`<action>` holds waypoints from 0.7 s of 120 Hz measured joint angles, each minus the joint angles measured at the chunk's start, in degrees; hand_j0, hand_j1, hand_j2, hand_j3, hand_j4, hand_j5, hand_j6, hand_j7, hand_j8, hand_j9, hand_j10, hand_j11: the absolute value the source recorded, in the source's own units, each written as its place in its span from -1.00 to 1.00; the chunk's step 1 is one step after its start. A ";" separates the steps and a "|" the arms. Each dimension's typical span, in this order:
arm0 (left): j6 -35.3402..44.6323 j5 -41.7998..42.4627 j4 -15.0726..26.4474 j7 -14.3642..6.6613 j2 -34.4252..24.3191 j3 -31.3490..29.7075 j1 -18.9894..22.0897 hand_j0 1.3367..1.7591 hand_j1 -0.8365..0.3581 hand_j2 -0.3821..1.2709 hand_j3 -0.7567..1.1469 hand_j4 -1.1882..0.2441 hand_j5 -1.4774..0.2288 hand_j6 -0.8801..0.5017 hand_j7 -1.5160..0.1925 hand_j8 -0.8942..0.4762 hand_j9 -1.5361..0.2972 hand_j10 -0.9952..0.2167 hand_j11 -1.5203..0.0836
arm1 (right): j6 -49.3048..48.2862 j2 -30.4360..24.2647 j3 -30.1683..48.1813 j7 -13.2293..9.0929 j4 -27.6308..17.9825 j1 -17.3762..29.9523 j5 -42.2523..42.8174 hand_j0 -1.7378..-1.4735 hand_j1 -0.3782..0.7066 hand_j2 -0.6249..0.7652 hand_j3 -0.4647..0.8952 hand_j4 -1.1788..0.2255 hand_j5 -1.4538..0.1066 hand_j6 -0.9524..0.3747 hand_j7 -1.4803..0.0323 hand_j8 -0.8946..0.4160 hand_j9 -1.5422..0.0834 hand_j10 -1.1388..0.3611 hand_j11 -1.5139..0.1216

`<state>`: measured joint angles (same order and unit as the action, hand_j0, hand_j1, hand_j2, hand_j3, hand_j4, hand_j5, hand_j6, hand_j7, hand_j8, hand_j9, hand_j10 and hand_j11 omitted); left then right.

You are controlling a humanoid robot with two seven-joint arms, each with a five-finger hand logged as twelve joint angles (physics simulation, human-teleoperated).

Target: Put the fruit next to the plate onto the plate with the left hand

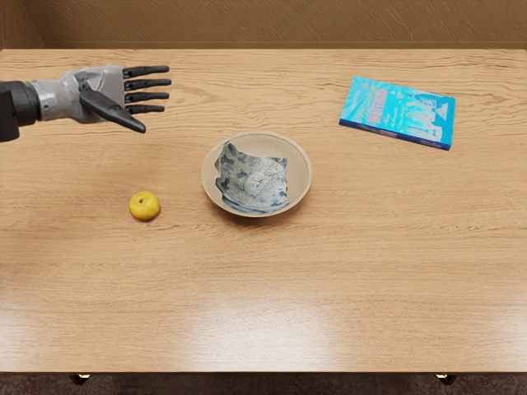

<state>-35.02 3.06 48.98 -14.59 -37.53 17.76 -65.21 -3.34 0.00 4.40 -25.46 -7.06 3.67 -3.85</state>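
The left hand (115, 95) is reaching in from the left edge and hovering above the wooden table (370, 271), its fingers (146, 85) stretching out straight and its thumb angling downward, grasping nothing. Below the hand and slightly to its right, the yellow fruit (144, 206) is sitting on the bare wood, apart from the plate (257, 174), which is lying farther right. Far to the hand's right, a blue book (398, 112) is resting flat.

No text can be read anywhere; the book (398, 112) cover shows only blurred cyan and white shapes and pink lettering.
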 joint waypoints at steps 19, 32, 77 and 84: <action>0.00 -0.17 0.05 -0.64 -0.09 -0.32 0.03 0.52 0.94 -0.53 -0.20 0.63 0.70 0.25 0.74 0.28 0.65 0.61 0.86 | 0.00 0.00 0.02 0.04 0.00 0.00 0.00 -0.40 -0.95 -0.10 -0.32 0.68 0.86 0.43 0.96 0.36 0.90 0.52 0.85; 0.00 -5.16 0.01 -4.92 -0.41 -0.53 -1.58 0.52 0.94 -0.53 -0.20 0.63 0.70 0.25 0.74 0.28 0.65 0.61 0.86 | 0.00 0.00 0.01 0.00 -0.04 0.13 -0.01 -0.40 -0.95 -0.10 -0.32 0.68 0.86 0.43 0.96 0.36 0.90 0.52 0.85; -0.01 -31.60 0.04 -17.11 -2.90 -1.06 -11.13 0.52 0.94 -0.53 -0.21 0.63 0.70 0.24 0.74 0.27 0.65 0.61 0.86 | 0.00 0.00 0.00 -0.01 -0.06 0.19 -0.02 -0.40 -0.95 -0.10 -0.32 0.68 0.86 0.43 0.96 0.36 0.90 0.52 0.85; -0.01 -33.23 0.05 -18.51 -1.04 -1.11 -11.52 0.52 0.94 -0.53 -0.21 0.63 0.70 0.24 0.74 0.27 0.65 0.61 0.86 | 0.00 0.00 0.00 -0.02 -0.05 0.19 -0.01 -0.40 -0.95 -0.10 -0.32 0.68 0.86 0.43 0.96 0.36 0.90 0.52 0.85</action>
<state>-35.03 -30.17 49.03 -33.10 -38.57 16.65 -76.73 -3.35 0.00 4.40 -25.48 -7.10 3.87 -3.86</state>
